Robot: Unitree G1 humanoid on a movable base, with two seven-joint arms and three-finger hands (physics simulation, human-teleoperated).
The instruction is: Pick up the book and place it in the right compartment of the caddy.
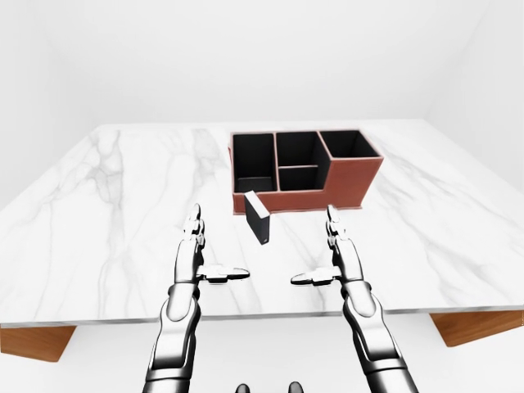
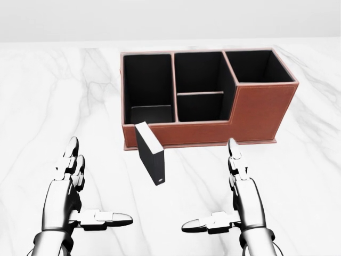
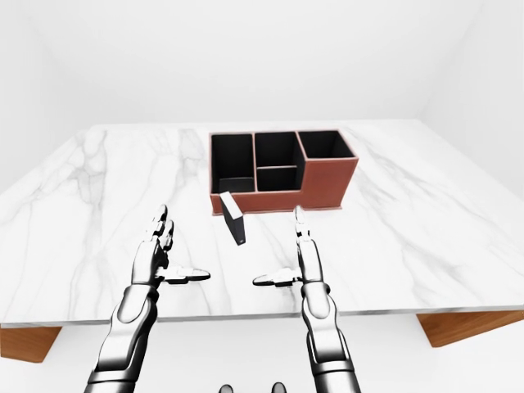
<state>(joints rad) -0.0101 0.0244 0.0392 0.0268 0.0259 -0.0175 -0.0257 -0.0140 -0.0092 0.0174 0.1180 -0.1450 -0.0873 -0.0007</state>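
White marble tabletop (image 2: 48, 106) held slim black book (image 2: 150, 153) upright beside brown leather caddy (image 2: 261, 109); both hands (image 2: 68, 184) (image 2: 241, 189) splayed, empty; reach-and-grasp pending.

Glossy marble tabletop (image 2: 48, 96), leather-look caddy (image 2: 261, 109)

White marble worktop (image 1: 123, 188) with grey veining, broad, filling most of the left-eye view. Thin slab edge along the near side, pale. Brown wooden base (image 1: 33, 340) visible beneath at lower left corner, and again at lower right (image 1: 479, 326). Plain white walls (image 1: 246, 57) behind, meeting at faint corners left and right. Even, diffuse light; soft shading only. Pale floor (image 1: 270, 352) below the slab edge.
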